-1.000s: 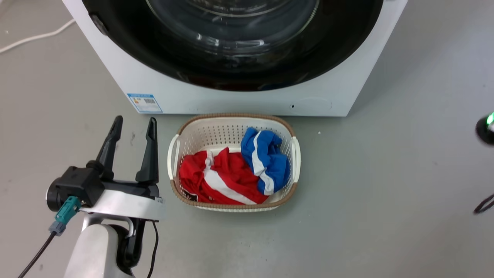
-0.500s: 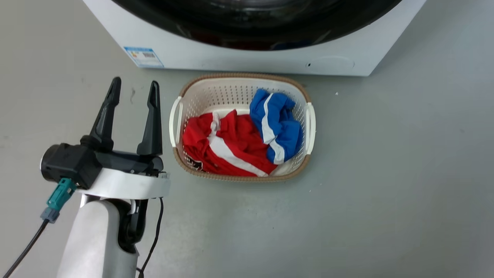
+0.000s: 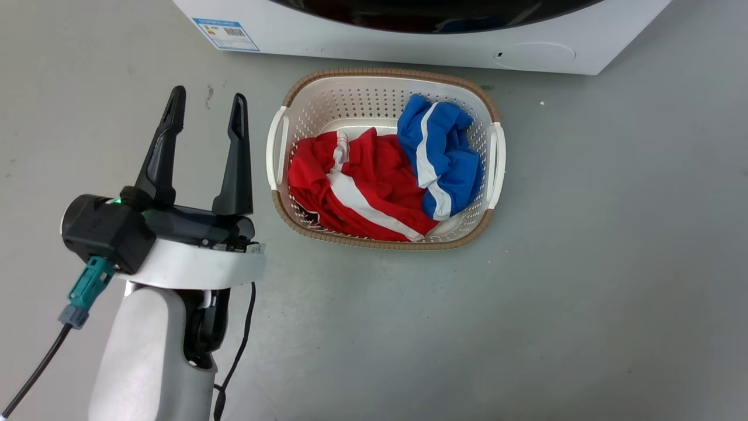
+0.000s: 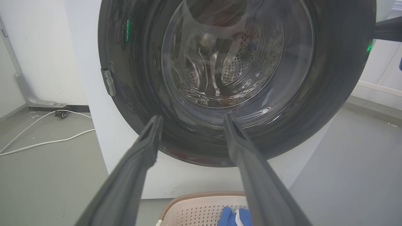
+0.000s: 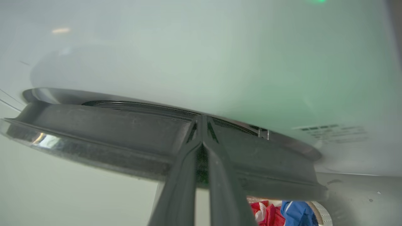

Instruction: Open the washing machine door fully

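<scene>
- Your right jaws (image 5: 201, 117) are pressed together, tips at the rim of the washing machine door (image 5: 94, 135), whose edge runs crosswise just beyond them; this arm is nearer.
- Your left jaws (image 3: 207, 100) stand apart, empty, the door well ahead.
- Left wrist view gives the door's round face; right wrist view, its edge side-on.

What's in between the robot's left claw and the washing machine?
Nothing but bare grey floor, as the head view shows. The left gripper, open, points toward the washing machine, and the laundry basket sits off to its right.
</scene>
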{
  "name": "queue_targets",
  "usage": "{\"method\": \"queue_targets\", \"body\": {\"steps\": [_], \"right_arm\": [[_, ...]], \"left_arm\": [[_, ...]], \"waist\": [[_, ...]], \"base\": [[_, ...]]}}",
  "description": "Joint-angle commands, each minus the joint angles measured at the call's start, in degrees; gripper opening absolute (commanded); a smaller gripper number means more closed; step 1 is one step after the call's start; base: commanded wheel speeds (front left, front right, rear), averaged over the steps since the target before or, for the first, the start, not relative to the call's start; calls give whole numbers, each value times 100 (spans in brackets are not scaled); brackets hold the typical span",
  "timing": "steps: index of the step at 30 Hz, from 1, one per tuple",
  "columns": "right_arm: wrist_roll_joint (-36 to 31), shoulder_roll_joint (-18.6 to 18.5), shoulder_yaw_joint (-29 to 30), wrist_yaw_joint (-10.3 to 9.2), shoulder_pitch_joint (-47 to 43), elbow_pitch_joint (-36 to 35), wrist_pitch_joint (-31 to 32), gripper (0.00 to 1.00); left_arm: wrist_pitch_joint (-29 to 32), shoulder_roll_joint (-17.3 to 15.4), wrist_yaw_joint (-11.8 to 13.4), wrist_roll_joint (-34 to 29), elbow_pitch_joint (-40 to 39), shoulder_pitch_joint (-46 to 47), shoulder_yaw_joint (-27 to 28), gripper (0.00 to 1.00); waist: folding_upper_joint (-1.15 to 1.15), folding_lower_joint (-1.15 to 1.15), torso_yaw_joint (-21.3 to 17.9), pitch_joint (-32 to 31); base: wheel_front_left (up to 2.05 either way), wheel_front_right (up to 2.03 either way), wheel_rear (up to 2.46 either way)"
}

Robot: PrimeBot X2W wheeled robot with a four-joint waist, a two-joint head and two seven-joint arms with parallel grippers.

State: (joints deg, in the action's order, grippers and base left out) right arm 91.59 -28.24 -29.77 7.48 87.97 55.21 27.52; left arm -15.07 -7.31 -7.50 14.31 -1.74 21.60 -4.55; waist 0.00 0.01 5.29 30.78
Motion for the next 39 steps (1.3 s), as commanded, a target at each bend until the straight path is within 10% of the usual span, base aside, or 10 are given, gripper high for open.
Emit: {"method": "queue_targets", "body": {"steps": [1,24,39], "right_arm": [[-29,133,-64,2,142,111,49,0],[79,126,-443,2,-626,-101,1313,0],[364,133,-869,2,-2358,-1549,1886,0]], "left_arm": [[-14,13,2,1,-32,118,-7,100],[-14,-17,2,-36,150,-93,-59,100],[-14,-115,2,-7,486,-652,-91,100]], "waist": [[0,-1,33,66],[0,-1,-150,-483],[0,-1,-374,-1481]], "base": [[0,0,0],[0,0,0],[0,0,0]]}}
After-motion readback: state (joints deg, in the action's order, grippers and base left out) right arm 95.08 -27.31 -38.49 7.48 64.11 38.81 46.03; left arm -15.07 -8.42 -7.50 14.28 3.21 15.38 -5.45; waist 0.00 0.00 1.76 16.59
